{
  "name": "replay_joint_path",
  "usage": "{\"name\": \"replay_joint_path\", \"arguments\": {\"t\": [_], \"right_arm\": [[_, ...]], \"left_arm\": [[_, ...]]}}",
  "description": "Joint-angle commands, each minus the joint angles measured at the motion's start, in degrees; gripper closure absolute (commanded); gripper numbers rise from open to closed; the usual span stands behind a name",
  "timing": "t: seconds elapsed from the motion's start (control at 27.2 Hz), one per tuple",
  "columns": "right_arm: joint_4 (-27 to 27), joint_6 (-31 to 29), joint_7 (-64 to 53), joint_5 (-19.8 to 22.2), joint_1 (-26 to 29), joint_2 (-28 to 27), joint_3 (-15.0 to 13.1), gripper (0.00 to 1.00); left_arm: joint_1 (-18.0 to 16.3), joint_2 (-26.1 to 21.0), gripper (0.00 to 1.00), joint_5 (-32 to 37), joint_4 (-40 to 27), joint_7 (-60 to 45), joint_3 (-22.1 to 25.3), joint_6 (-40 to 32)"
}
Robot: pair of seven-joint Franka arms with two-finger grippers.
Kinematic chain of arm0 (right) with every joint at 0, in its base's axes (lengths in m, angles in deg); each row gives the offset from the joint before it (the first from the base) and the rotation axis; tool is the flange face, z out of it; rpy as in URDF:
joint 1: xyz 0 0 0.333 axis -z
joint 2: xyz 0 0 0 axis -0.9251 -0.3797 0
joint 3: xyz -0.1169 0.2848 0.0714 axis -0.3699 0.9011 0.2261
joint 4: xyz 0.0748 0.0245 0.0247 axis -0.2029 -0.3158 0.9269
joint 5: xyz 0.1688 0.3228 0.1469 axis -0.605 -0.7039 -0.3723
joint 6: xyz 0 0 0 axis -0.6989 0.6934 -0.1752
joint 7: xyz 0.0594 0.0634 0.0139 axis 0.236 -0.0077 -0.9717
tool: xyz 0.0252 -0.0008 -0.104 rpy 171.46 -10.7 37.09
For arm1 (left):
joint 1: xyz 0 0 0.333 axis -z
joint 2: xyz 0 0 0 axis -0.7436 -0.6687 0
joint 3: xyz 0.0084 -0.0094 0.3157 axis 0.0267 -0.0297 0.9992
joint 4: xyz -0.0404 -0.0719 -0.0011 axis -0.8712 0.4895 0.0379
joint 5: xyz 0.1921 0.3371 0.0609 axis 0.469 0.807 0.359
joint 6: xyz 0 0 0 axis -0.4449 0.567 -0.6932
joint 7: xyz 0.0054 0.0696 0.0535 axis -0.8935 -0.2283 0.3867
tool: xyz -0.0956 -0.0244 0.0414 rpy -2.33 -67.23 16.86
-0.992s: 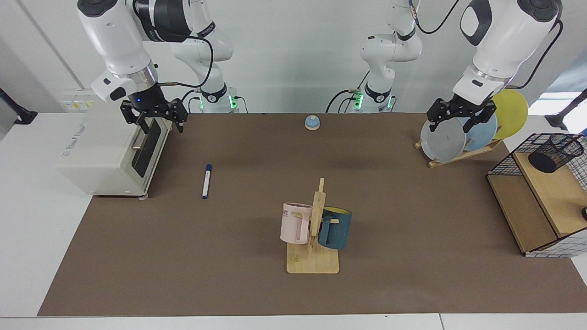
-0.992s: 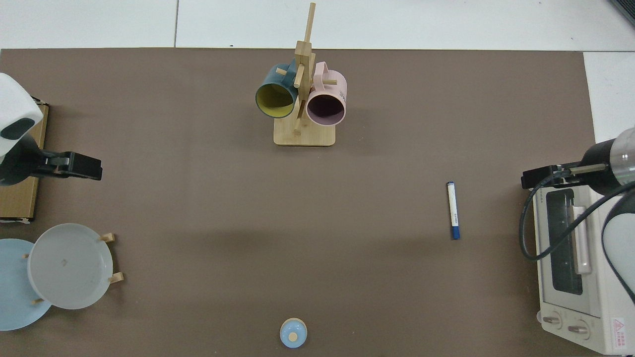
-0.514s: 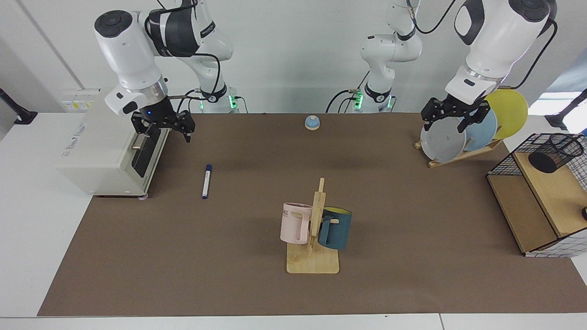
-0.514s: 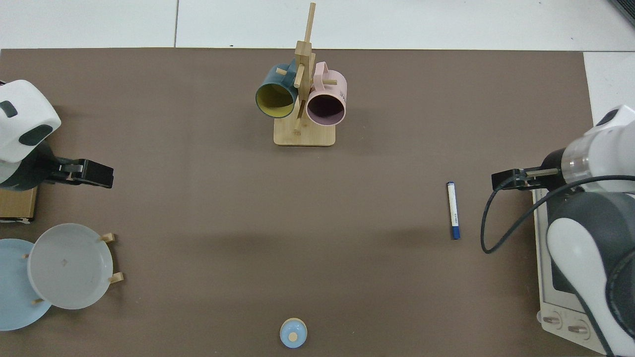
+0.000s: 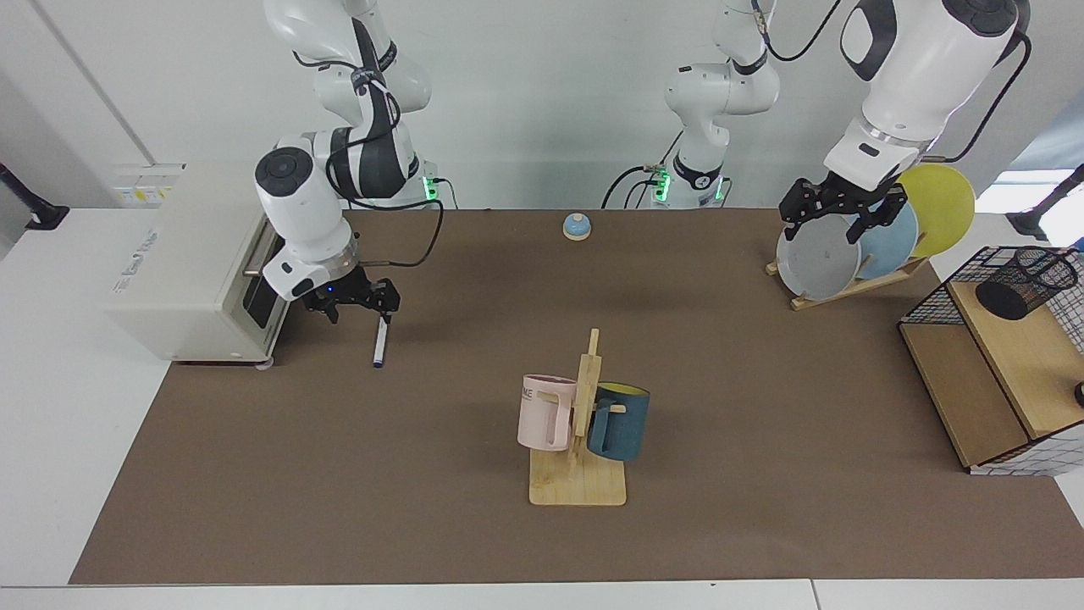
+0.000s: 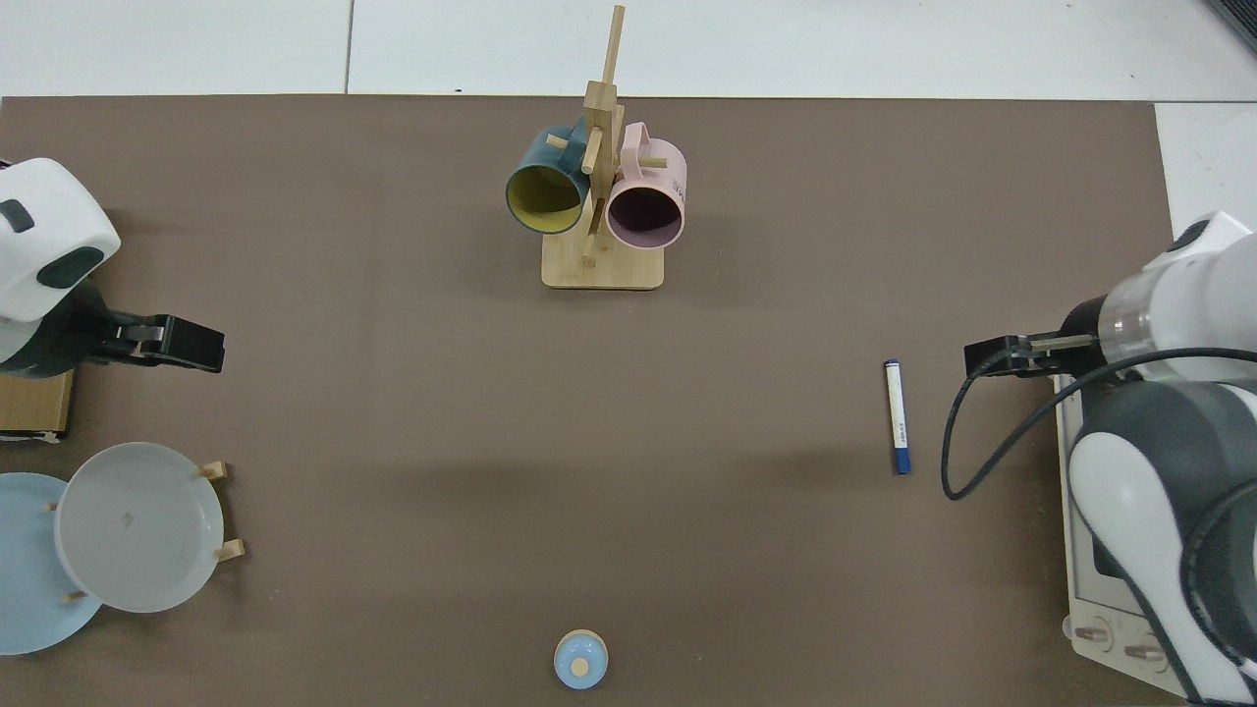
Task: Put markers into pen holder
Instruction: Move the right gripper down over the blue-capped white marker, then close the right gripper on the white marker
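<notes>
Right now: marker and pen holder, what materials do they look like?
Marker: smooth white barrel with blue ends, probably plastic; it lies on the mat by the right gripper. Pen holder: black see-through mesh, likely coated metal wire, on the wood shelf. Left gripper waits at the plates.

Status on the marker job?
Done: nothing; the marker lies on the mat. In hand: the right gripper is low beside it, fingers open, nothing grasped. Left: grasp, carry, drop into the pen holder on the shelf. The left gripper waits at the plates.
</notes>
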Motion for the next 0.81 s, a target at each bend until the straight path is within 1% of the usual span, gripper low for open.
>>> {"name": "replay_joint_path", "arguments": {"t": [0.0, 0.37, 0.48, 0.62, 0.66, 0.7, 0.73, 0.77], "right_arm": [[-1.7, -4.3, 1.98, -0.56, 0.15, -3.5, -0.06, 0.0], [-2.23, -5.72, 3.56, -0.21, -0.11, -5.88, -0.06, 0.01], [-2.67, -5.8, 3.57, 0.14, -0.11, -5.88, -0.15, 0.11], [-2.67, -6.33, 3.92, 0.4, -0.11, -6.32, -0.15, 0.12], [-2.67, -6.33, 3.83, 0.49, -0.11, -6.41, -0.15, 0.18], [-2.58, -6.42, 3.92, 0.58, -0.11, -6.41, -0.15, 0.33], [-2.58, -6.42, 3.92, 0.84, -0.11, -6.41, -0.15, 0.5], [-2.58, -6.33, 3.92, 1.1, -0.11, -6.41, -0.15, 0.71]], "left_arm": [[0.89, 1.49, 0.0, 0.31, -1.11, 0.3, 0.43, -0.77], [0.8, 2.19, 0.0, 0.31, -2.69, 0.48, 0.34, -0.51], [0.89, 2.37, 0.0, 0.31, -3.31, 0.48, 0.25, -0.33], [1.85, 2.45, 0.0, 0.22, -3.4, 0.56, 0.16, -0.07], [2.2, 2.37, 0.0, 0.22, -3.4, 0.48, 0.16, 0.02], [2.55, 2.37, 0.0, 0.31, -3.4, 0.48, 0.16, 0.11], [2.91, 2.37, 0.0, 0.22, -3.4, 0.48, 0.25, 0.2], [3.17, 2.37, 0.0, 0.22, -3.4, 0.39, 0.16, 0.2]]}}
